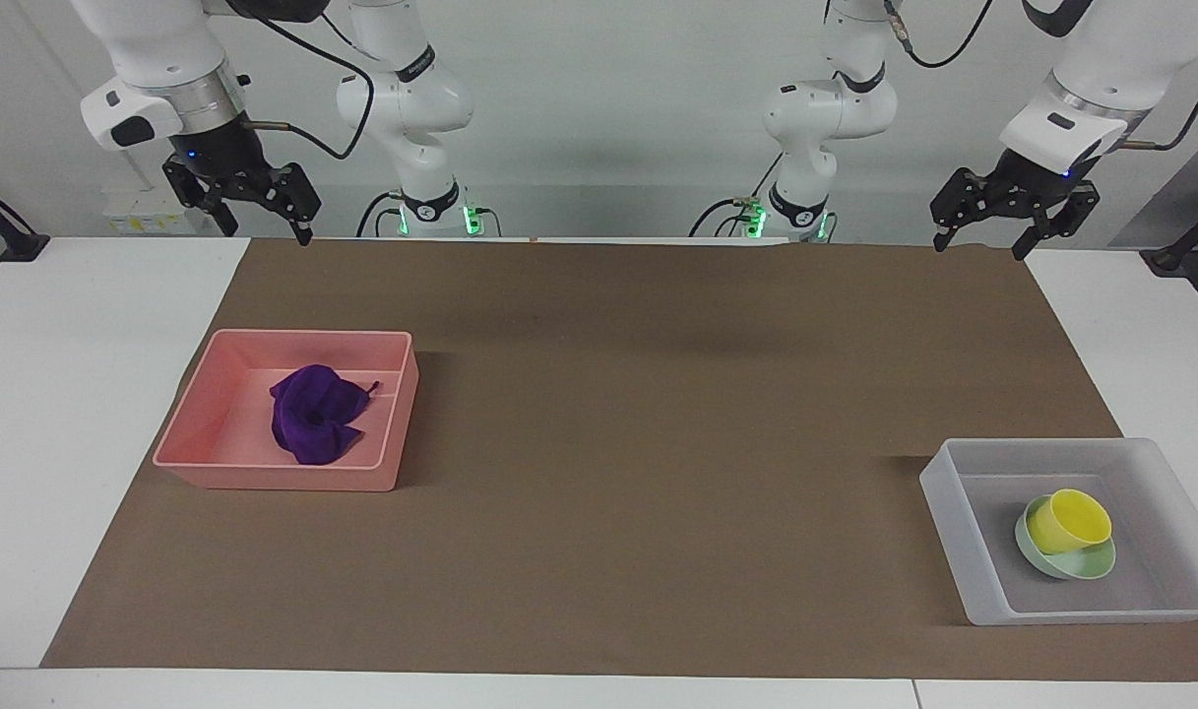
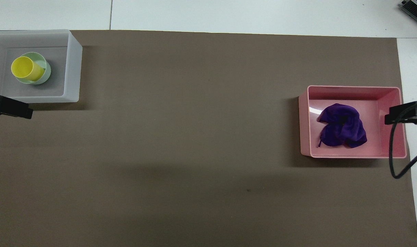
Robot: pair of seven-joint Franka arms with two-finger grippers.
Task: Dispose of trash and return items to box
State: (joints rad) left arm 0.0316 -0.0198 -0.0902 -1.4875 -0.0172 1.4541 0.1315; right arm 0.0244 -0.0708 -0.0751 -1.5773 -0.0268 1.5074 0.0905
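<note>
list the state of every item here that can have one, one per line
yellow cup: tilted, resting in the bowl
mint-green bowl: in the box, holding the cup
translucent box: open-topped, on the mat
pink bin: open-topped, holding the cloth
purple cloth: crumpled in the pink bin
left end effector: open, empty, raised
right end effector: open, empty, raised

Box point(image 1: 953, 522): frosted translucent plastic. Cup point(image 1: 1071, 520), bowl point(image 1: 1086, 566): smooth plastic. Pink bin point(image 1: 200, 418): glossy plastic. Cloth point(image 1: 313, 414): soft, crumpled. Counter point(image 1: 638, 433) mat: matt brown paper.
</note>
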